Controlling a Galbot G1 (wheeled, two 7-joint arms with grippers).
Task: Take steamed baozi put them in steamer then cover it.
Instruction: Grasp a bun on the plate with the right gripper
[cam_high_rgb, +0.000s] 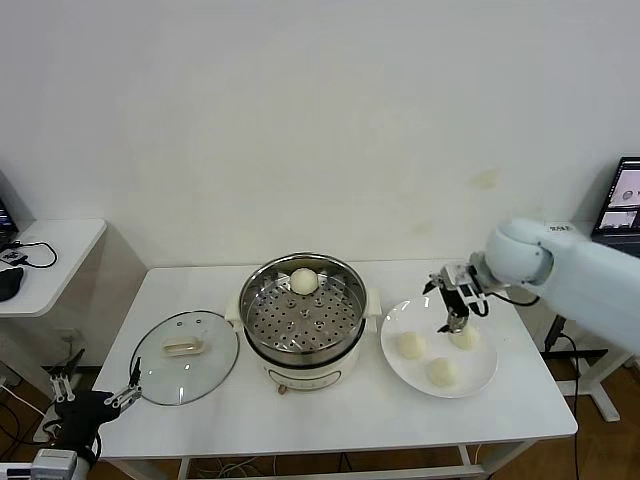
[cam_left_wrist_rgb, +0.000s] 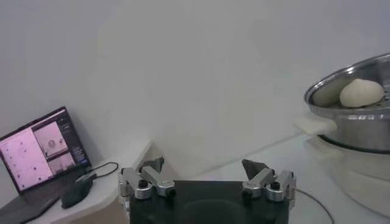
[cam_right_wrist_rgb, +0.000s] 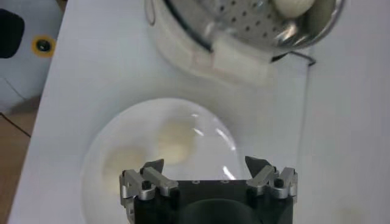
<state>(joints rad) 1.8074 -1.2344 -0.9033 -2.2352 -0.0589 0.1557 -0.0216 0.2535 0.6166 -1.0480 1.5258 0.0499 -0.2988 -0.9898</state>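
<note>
A: What are the right gripper (cam_high_rgb: 457, 322) fingers (cam_right_wrist_rgb: 152, 169) doing?

B: Spread wide and holding nothing. They hang well above the far bun (cam_high_rgb: 463, 337) on the white plate (cam_high_rgb: 480, 385).

A: And around them?

B: Two more steamed baozi lie on that plate, one (cam_high_rgb: 411, 345) beside the fingers toward the steamer, one (cam_high_rgb: 441, 371) nearer the table's front edge. Further out stands the steel steamer (cam_high_rgb: 303, 318), with one baozi (cam_high_rgb: 303, 281) on its perforated tray by the far rim.

A: The cover?

B: The glass lid (cam_high_rgb: 185, 356) lies flat on the white table (cam_high_rgb: 330, 420), beyond the steamer from those fingers.

A: The left gripper (cam_high_rgb: 97, 391)?

B: Well up off the table's left corner, fingers (cam_left_wrist_rgb: 149, 168) wide apart and empty, near the lid.
</note>
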